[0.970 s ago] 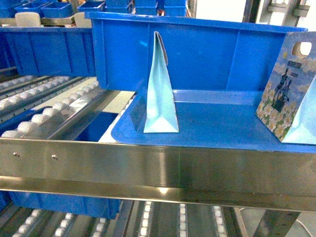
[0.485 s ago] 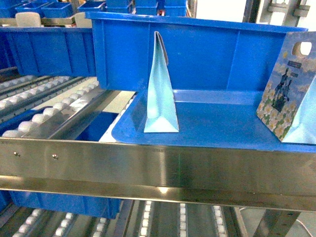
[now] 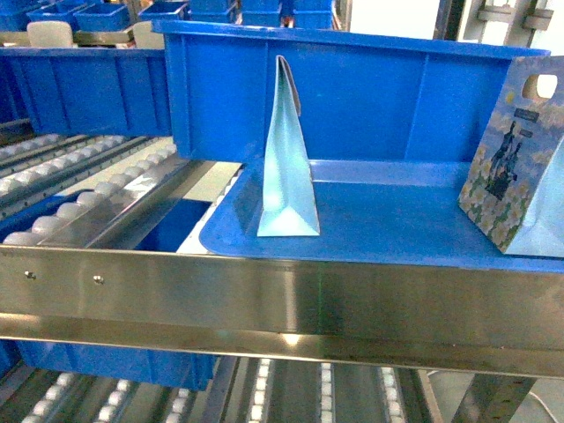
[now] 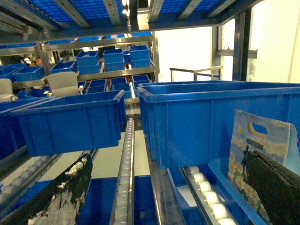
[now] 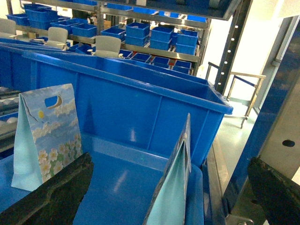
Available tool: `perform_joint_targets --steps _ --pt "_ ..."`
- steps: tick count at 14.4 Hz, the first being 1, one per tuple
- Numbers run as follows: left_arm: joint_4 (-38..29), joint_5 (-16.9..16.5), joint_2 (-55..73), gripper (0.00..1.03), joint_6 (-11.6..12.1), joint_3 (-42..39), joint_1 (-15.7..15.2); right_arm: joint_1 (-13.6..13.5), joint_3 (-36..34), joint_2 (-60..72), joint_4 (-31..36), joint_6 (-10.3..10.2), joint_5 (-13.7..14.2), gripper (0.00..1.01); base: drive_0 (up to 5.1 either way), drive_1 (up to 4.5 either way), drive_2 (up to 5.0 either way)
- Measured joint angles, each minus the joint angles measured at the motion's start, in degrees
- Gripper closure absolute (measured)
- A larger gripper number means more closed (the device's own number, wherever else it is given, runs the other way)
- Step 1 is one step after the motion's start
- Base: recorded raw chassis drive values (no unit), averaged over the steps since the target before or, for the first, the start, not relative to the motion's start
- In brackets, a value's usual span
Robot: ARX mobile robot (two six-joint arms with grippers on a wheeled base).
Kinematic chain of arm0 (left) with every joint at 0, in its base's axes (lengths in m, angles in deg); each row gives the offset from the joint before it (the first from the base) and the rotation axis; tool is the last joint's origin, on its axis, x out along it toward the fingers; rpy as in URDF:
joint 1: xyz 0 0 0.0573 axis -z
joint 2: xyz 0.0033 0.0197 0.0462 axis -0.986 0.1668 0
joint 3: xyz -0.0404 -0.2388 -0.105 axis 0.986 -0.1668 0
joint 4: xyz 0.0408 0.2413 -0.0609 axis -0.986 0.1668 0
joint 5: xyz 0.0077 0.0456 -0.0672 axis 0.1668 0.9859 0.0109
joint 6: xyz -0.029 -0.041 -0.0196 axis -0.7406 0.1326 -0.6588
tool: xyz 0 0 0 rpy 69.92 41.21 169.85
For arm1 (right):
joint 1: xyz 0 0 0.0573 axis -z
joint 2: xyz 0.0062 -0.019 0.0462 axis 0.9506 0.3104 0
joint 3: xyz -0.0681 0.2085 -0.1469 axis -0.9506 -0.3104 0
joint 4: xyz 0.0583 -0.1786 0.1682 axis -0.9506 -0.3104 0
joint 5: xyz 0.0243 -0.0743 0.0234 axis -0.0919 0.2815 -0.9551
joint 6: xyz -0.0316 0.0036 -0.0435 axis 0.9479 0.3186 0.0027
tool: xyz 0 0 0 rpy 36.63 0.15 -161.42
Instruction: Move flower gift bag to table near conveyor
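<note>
From the head camera I see the flower bag (image 3: 520, 167) standing upright on a blue tray (image 3: 397, 225) at about 3 o'clock, cut off by the frame's right edge; its printed face shows white blooms, a dark figure and a cut-out handle near the top. A plain bag (image 3: 286, 159), pale blue and seen edge-on, stands on the same tray near the middle, well apart from the flower bag. Behind both rises the wall of a big blue bin (image 3: 352, 97). The tray sits on the conveyor (image 3: 79, 189), whose white roller lanes run off toward 9 o'clock, and a steel rail (image 3: 264, 300) crosses the view at 6 o'clock in front of the tray. No arm shows in the head view. On my left wrist camera the left pincer (image 4: 168, 197) is spread wide, one dark finger (image 4: 56, 197) at 7 o'clock and the other at 4 o'clock, holding nothing; the flower bag (image 4: 255, 150) stands just behind the right-hand finger, though I cannot tell whether they touch. On my right wrist camera the right pincer (image 5: 164, 192) is likewise released, fingers (image 5: 51, 192) at 7 and 4 o'clock, with the plain bag (image 5: 176, 187) between them at 6 o'clock and the flower bag (image 5: 49, 131) at 9 o'clock just above the left-hand finger. More bins fill the shelves (image 5: 140, 33) at 12 o'clock.
</note>
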Motion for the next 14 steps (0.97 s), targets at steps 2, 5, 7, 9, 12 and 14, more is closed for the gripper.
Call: perform_joint_targets --steps 2,5,7,9,12,14 --pt "0.0 0.1 -0.1 0.05 0.0 0.0 -0.1 0.0 0.0 -0.1 0.2 0.2 0.0 0.03 0.0 0.0 0.0" --pt "0.0 0.2 -0.1 0.05 0.0 0.0 -0.1 0.9 1.9 2.3 0.2 0.2 -0.9 0.03 0.0 0.0 0.0" --pt "0.0 0.1 -0.1 0.05 0.0 0.0 -0.1 0.8 4.5 5.6 1.4 0.5 -0.9 0.03 0.0 0.0 0.0" --pt "0.0 0.2 -0.1 0.05 0.0 0.0 -0.1 0.7 9.2 11.9 2.4 1.1 -1.1 0.03 0.0 0.0 0.0" --pt "0.0 0.2 -0.1 0.05 0.0 0.0 -0.1 0.9 15.8 18.2 0.0 1.0 -2.8 0.03 0.0 0.0 0.0" --pt "0.0 0.1 -0.1 0.05 0.0 0.0 -0.1 1.9 20.2 22.4 -0.9 1.0 -3.3 0.03 0.0 0.0 0.0"
